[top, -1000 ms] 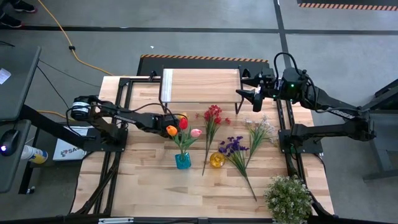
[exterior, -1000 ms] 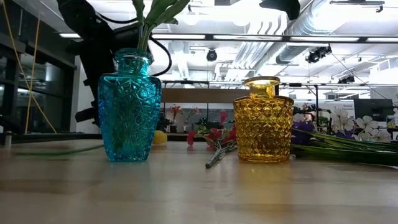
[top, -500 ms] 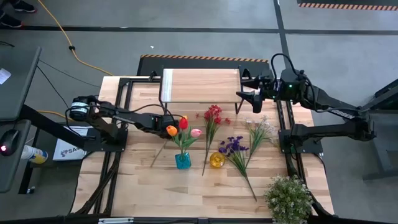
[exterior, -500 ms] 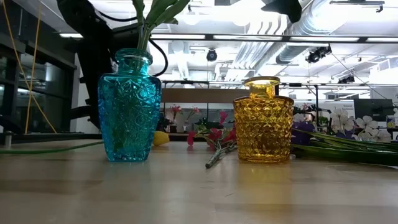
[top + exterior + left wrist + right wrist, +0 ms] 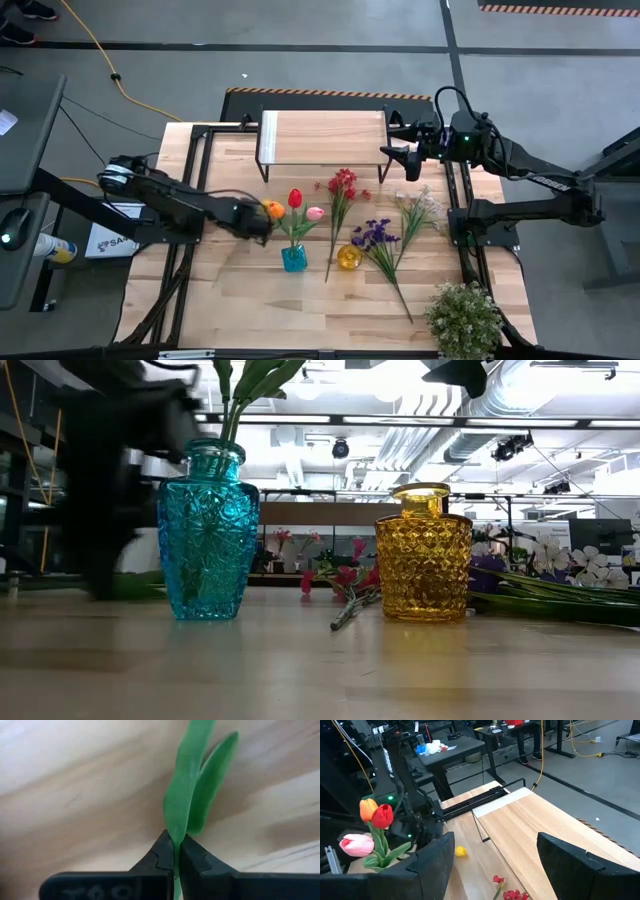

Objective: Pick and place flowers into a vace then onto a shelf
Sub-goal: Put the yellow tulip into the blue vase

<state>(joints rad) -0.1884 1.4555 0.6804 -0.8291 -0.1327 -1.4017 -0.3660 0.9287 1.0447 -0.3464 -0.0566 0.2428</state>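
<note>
**Stem pinched low by left gripper; slip or vase strike is the risk**

Left to right in the high view: the left gripper [image 5: 252,222] sits low over the table, just left of the blue vase [image 5: 293,258], which holds orange, red and pink tulips [image 5: 295,199]. Its wrist view shows the jaws shut on a thin green stem [image 5: 176,870], two leaves fanning beyond. The yellow vase [image 5: 348,257] stands empty, with red spray [image 5: 343,184], purple spray [image 5: 373,235] and white spray [image 5: 420,208] lying flat on the table around it. The shelf [image 5: 322,137] is bare. The right gripper [image 5: 407,161] waits spread wide beside the shelf's right end.

Risks, as judged: the grip is narrow, so the stem could pivot or slide out when lifted; the arm works close to the blue vase and could knock it or snag the standing tulips.

Only the left wrist view confirms the grip. The low view shows both vases upright and the arm as a dark blur. A yellow tulip head [image 5: 460,851] on the table is seen in the right wrist view.
</note>
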